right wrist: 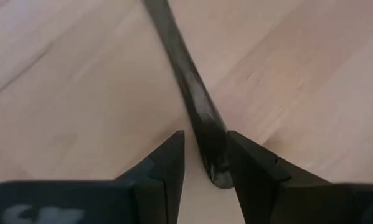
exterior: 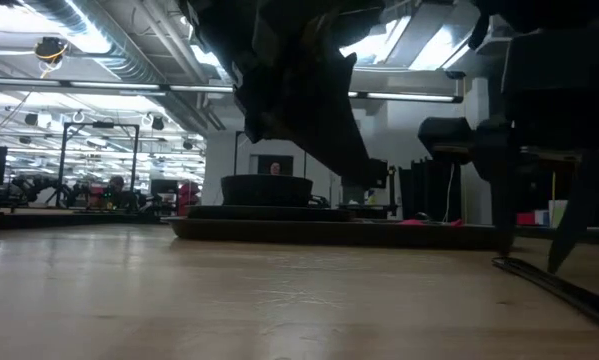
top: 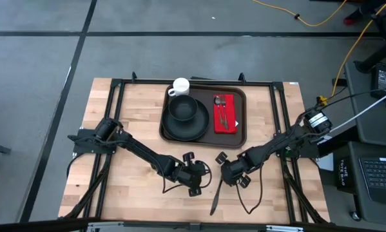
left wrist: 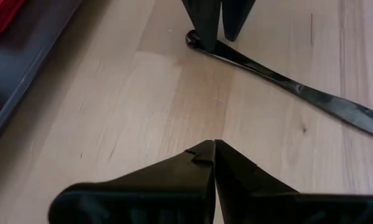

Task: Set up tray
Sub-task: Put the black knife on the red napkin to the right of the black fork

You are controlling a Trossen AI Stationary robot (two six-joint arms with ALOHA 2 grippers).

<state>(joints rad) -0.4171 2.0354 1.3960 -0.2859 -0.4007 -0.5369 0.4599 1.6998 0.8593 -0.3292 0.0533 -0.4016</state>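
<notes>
A long black knife (top: 215, 196) lies flat on the bare wood near the table's near edge, also seen in the left wrist view (left wrist: 286, 84) and the right wrist view (right wrist: 186, 68). My right gripper (top: 221, 180) (right wrist: 205, 155) is open, pointing down, with one finger on each side of the knife's far end (right wrist: 212, 168). My left gripper (top: 205, 174) (left wrist: 214, 146) is shut, low over the wood just left of that end. The dark brown tray (top: 243, 129) at the far middle holds a black plate (top: 186, 125) with a bowl (top: 182, 108), a white cup (top: 180, 86) and a red napkin (top: 226, 119) bearing cutlery.
Black metal frame rails (top: 109, 129) run along the table's left and right sides. Bare wood lies between the tray and both grippers. Cables trail from the right arm toward equipment off the table's right edge.
</notes>
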